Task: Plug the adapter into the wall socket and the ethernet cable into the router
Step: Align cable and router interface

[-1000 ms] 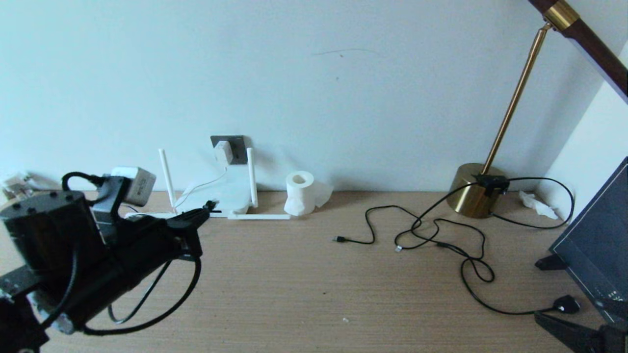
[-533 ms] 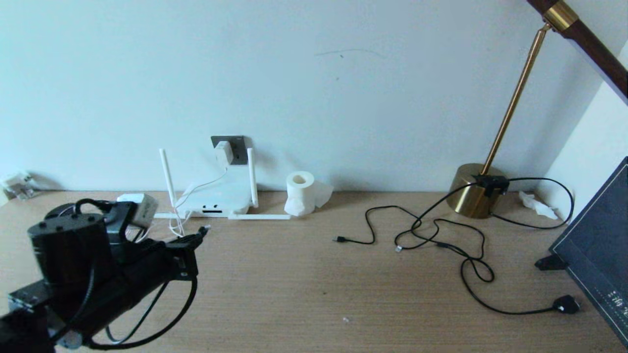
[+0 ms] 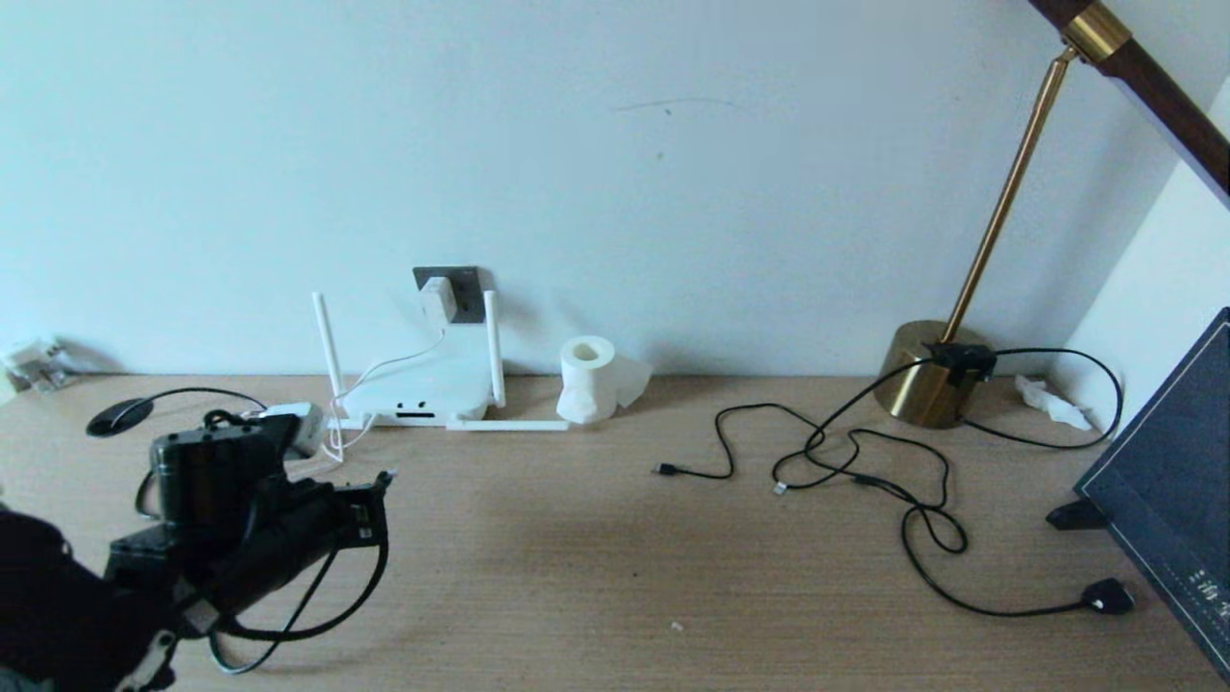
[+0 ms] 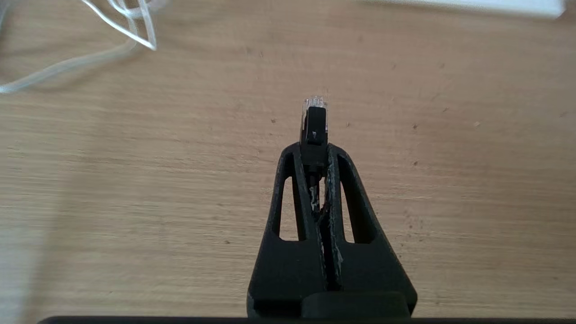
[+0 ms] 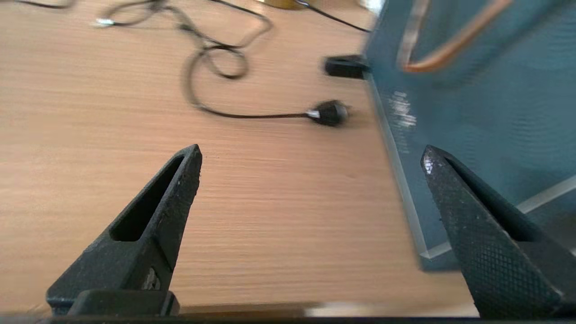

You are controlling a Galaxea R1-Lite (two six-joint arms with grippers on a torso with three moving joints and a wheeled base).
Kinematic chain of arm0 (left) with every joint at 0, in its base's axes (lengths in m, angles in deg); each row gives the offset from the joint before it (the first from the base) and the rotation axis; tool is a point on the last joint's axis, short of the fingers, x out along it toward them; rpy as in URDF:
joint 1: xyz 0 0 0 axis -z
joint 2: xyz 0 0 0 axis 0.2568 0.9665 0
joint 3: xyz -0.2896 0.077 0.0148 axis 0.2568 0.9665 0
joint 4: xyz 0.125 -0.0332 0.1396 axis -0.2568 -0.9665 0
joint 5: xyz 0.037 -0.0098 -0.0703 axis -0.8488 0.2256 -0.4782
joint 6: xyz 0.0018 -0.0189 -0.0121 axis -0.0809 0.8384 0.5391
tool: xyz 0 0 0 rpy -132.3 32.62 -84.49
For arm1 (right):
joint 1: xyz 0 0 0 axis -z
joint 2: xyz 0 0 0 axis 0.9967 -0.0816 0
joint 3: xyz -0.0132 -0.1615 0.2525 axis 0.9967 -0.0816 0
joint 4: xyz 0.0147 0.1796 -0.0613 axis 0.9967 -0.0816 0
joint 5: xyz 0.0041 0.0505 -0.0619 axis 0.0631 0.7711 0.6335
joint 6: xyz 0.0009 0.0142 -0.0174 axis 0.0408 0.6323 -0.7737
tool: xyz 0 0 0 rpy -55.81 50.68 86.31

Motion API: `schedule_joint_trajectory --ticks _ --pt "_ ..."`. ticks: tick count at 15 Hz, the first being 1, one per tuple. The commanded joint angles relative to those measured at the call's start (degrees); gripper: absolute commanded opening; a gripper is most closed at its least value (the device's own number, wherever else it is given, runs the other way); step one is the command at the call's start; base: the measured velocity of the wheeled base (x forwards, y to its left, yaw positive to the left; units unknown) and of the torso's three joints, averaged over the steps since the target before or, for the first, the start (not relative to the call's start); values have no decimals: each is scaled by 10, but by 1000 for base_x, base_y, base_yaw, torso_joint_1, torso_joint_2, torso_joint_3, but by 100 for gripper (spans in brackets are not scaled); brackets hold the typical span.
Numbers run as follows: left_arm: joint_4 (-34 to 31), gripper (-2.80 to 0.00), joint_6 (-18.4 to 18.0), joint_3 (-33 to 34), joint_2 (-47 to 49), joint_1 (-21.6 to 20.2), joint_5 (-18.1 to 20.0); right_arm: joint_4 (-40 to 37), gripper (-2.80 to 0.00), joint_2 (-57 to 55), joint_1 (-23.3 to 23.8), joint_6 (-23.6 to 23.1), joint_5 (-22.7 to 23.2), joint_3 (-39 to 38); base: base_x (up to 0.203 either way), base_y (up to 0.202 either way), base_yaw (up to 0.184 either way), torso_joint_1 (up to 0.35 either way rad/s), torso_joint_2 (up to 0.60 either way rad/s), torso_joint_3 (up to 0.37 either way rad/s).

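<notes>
We see our left hand (image 4: 315, 155) squeezing the plug of the ethernet cable (image 4: 313, 121) over the table (image 3: 615, 577), near the router (image 3: 418, 394), while our right hand (image 5: 310, 155) is wide open.

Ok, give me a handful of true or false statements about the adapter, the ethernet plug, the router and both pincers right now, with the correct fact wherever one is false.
1. The adapter sits plugged into the wall socket. True.
2. The ethernet cable is already seated in the router. False: its plug is clamped in the left pincer, above bare desk short of the router.
3. The right pincer is shut on a black cord. False: its jaws stand wide apart and hold nothing.
4. A toilet-paper roll stands to the right of the router. True.
5. The brass lamp stands beside the router. False: it stands at the desk's far right end.
</notes>
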Motion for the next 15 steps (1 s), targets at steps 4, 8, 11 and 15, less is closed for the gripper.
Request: schedule_joint_trajectory --ticks 4,8,11,15 --pt "37 -280 4 -22 65 -1 0 78 0 53 0 7 20 -50 0 0 0 0 0 0" --pt "143 -280 2 -29 143 -4 -1 86 0 52 0 14 82 -78 0 0 0 0 0 0" --pt "181 -280 3 -42 180 -6 1 89 0 52 0 29 84 -76 0 0 0 0 0 0" --pt "186 -280 10 -62 174 -8 18 90 0 52 0 41 81 -77 0 0 0 0 0 0"
